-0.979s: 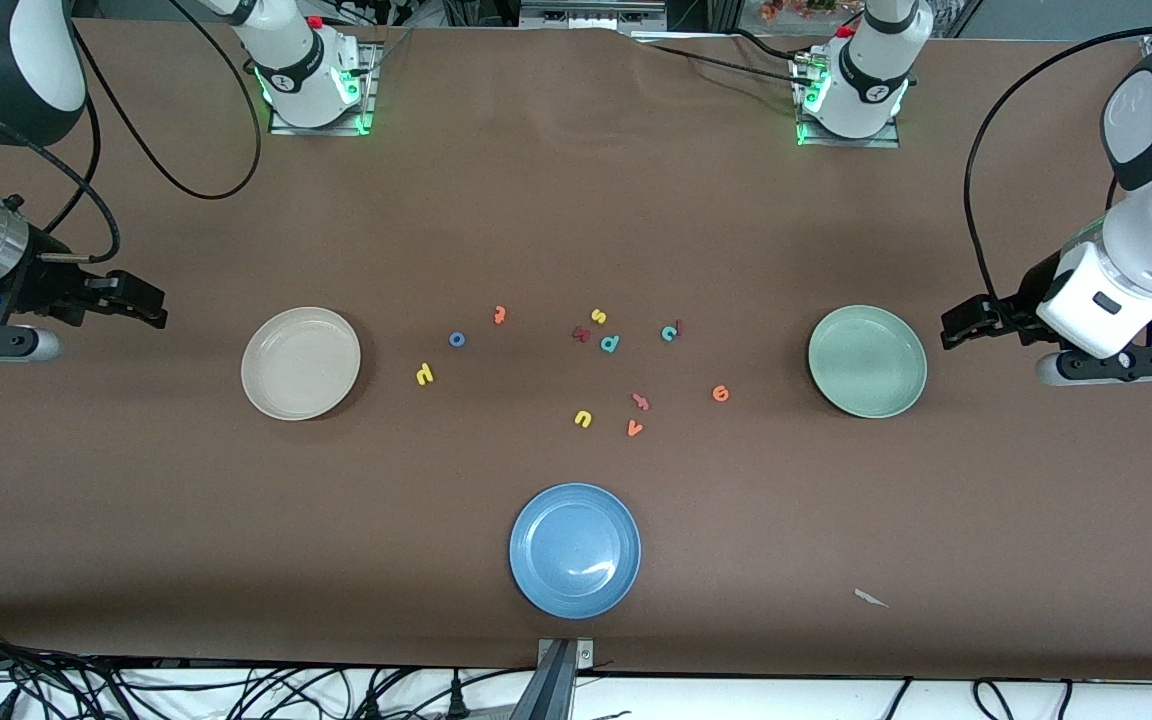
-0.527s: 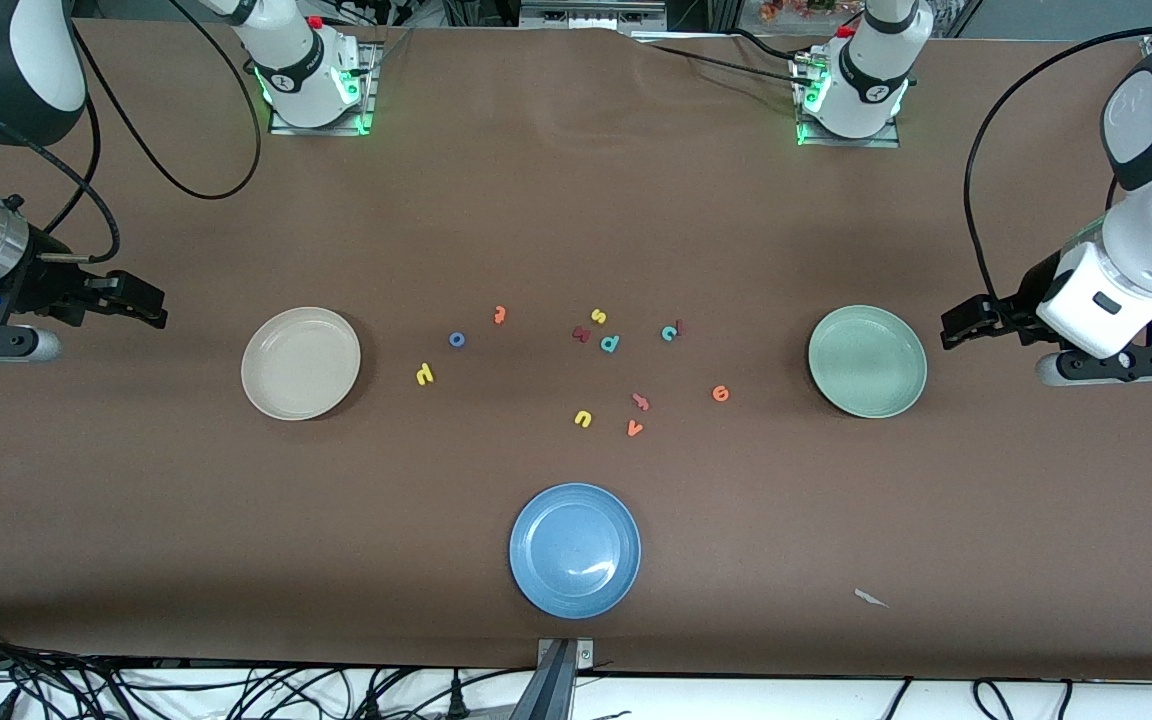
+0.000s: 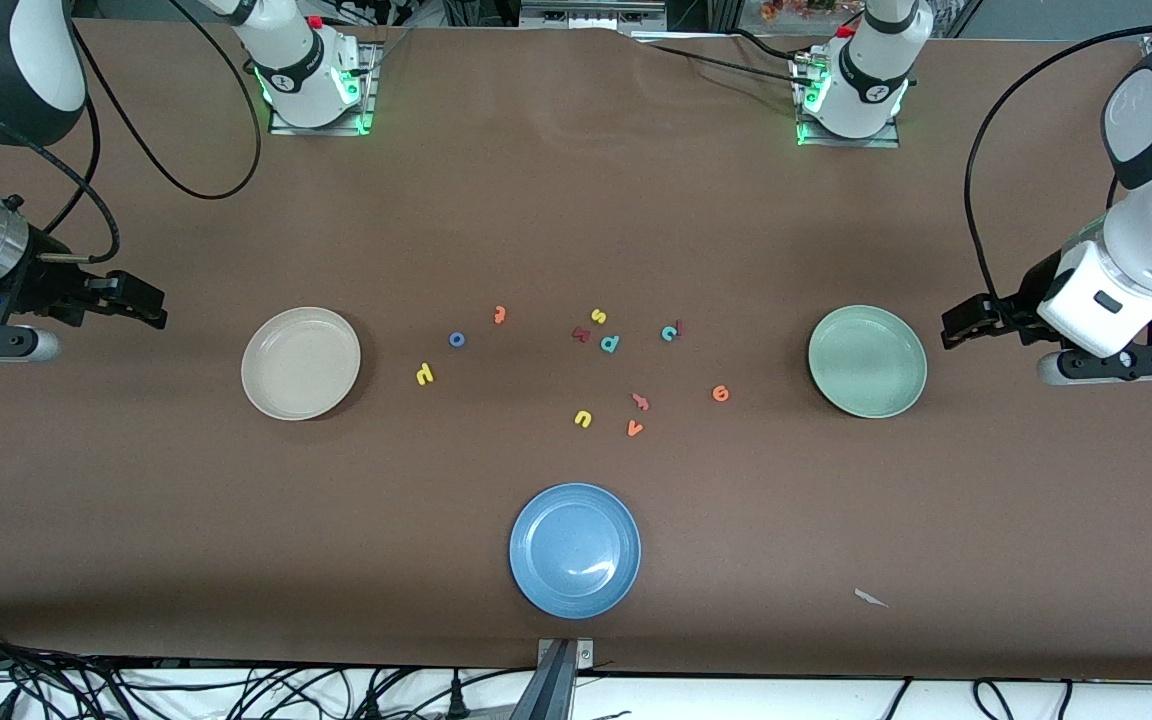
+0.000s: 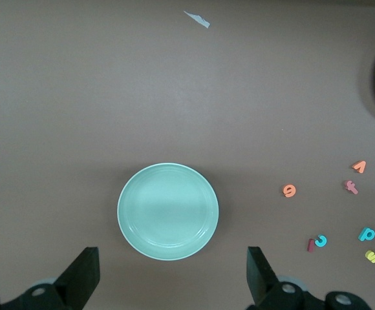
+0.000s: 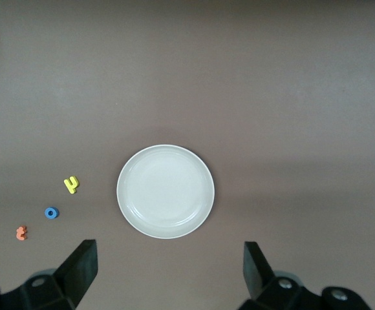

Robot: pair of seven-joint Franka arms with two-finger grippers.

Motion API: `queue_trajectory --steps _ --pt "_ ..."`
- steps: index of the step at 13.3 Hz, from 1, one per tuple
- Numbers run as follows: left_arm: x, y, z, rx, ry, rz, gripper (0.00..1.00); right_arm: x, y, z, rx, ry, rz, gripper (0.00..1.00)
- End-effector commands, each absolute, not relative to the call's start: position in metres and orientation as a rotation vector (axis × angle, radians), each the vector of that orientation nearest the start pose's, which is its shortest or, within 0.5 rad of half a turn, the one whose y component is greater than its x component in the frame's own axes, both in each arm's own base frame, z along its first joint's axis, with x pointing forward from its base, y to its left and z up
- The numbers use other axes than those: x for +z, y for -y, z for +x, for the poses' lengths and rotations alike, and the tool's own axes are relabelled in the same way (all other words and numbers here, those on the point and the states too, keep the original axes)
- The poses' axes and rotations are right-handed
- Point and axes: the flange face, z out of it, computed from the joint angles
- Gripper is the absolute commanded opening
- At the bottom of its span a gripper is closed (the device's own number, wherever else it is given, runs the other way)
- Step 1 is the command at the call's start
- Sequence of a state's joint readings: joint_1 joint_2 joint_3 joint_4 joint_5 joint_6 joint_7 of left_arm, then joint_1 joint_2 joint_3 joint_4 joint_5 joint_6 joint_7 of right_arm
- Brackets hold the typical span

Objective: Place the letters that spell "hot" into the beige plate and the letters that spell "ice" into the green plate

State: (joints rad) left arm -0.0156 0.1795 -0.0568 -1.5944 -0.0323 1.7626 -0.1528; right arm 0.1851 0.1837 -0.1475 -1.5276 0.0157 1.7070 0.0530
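While twelve toy letters lie scattered mid-table between the beige plate [image 3: 301, 362] and green plate [image 3: 867, 361], three plates sit empty; left gripper [image 3: 958, 327] and right gripper [image 3: 144, 303] wait, jaws wide, holding nothing.

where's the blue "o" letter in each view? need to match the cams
Front view: blue "o" lies on the table between the beige plate and the letter cluster, beside the yellow "h".
Right wrist view: blue "o" sits between the yellow "h" and the orange "t".
Left wrist view: not in it.
Shared landmark: the beige plate.
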Motion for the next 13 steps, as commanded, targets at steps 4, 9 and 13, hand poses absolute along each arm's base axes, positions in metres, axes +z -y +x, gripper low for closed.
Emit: queue_trajectory --steps 4,9,13 --pt "0.5284 0.0444 0.6083 0.024 0.100 -3.155 1.00 0.5514 -0.0303 0.6182 -0.014 -0.033 -3.154 1.00" --pt "0.5269 0.0444 0.6080 0.029 0.098 -3.154 1.00 0.5485 -0.0286 0.6191 -0.004 -0.038 -3.155 1.00" --pt "0.5269 0.0444 0.6080 0.029 0.098 -3.154 1.00 0.5483 -0.0332 0.6187 -0.002 -0.019 -3.165 1.00"
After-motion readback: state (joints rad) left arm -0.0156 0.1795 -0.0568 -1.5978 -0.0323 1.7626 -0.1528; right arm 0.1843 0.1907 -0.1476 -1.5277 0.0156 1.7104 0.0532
